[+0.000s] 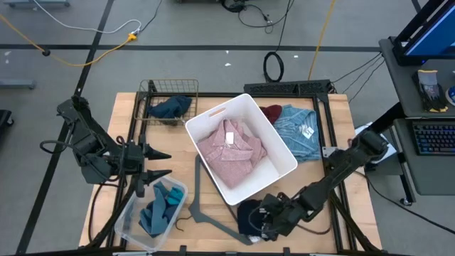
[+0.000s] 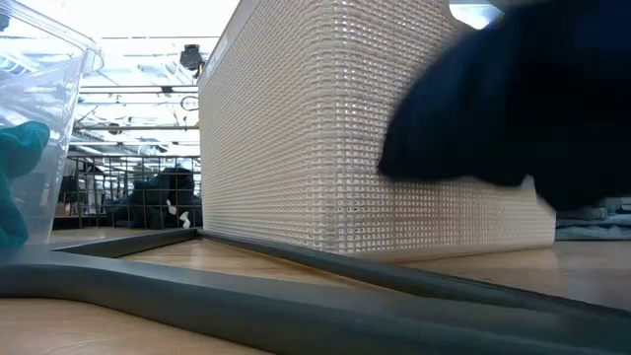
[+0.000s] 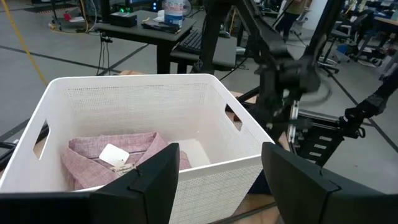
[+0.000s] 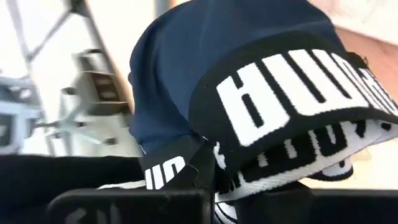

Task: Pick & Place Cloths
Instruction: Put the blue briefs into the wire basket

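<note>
At the near edge of the table the right gripper (image 1: 261, 222) is down low with its jaws pinching a black garment with a white-printed waistband (image 4: 292, 112), which bunches up just off the wood beside the grey plastic hanger (image 1: 206, 213). To the near left sits a clear plastic bin (image 1: 126, 220) holding teal cloths (image 1: 160, 206). Just past it the left gripper (image 1: 162, 163) hangs over the table's left side, its jaws spread wide and holding nothing, aimed at the white basket (image 1: 281, 146) in the middle of the table. A pink shirt (image 1: 231, 149) with a white tag lies folded inside that basket. Beyond it on the right, a light-blue shirt (image 1: 298, 131) lies flat on the table with a maroon cloth (image 1: 271, 112) touching its far left edge. At the far left a wire basket (image 1: 149, 89) holds a navy garment (image 1: 172, 107).
</note>
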